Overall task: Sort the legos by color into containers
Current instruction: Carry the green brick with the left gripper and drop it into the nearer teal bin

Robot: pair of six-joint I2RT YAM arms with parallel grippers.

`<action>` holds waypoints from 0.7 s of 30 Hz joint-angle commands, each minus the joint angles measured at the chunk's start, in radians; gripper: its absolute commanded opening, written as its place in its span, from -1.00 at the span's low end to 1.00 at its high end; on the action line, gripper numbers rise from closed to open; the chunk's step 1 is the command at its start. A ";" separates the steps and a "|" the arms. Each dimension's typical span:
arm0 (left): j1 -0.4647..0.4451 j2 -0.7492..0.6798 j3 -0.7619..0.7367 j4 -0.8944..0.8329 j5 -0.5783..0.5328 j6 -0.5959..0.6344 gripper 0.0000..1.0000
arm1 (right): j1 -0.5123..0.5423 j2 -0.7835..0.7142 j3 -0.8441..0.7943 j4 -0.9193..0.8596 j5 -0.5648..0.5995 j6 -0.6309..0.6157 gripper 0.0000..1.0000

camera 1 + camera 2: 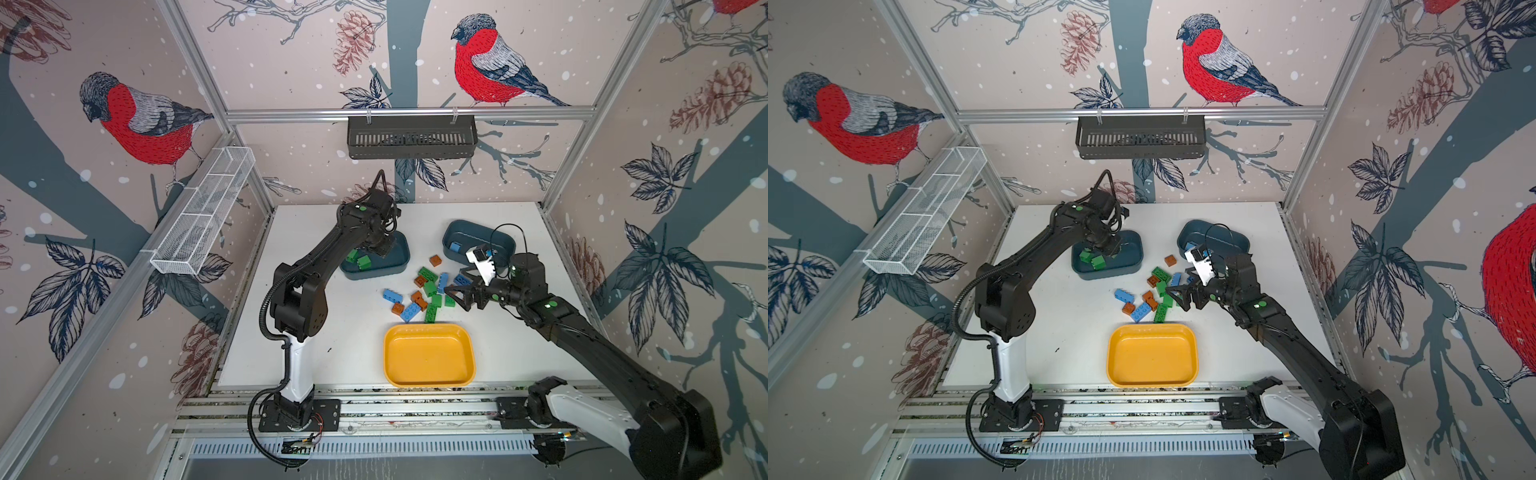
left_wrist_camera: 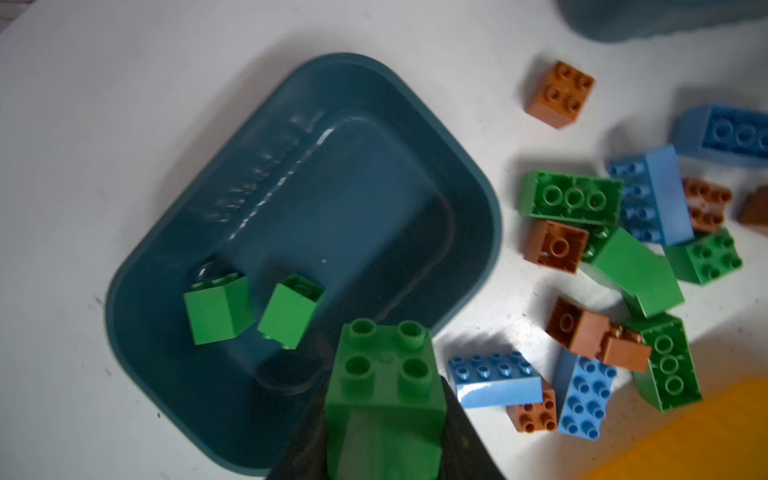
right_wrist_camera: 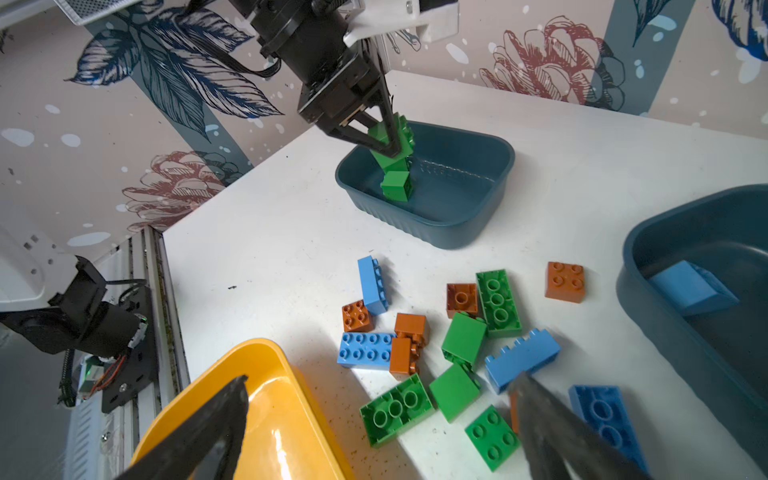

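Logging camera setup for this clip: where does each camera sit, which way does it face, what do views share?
Both top views: high above the front, looking down on the white table; left arm and right arm show base to wrist.
Left wrist: above the teal tub, looking down; left gripper shut on a green brick.
Right wrist: low over the loose bricks, facing the left arm; open right gripper frames it.
Shared: both wrist views show that tub, the held brick, the yellow tray.
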 commanded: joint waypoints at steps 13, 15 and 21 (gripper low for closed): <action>0.106 0.195 0.052 0.124 -0.170 -0.209 -0.43 | 0.093 0.077 0.049 0.074 0.053 0.030 0.99; 0.110 0.190 0.018 0.157 -0.161 -0.218 -0.41 | 0.094 0.082 0.051 0.069 0.058 0.024 0.99; 0.112 0.194 -0.004 0.163 -0.182 -0.227 -0.23 | 0.096 0.088 0.054 0.063 0.061 0.019 0.99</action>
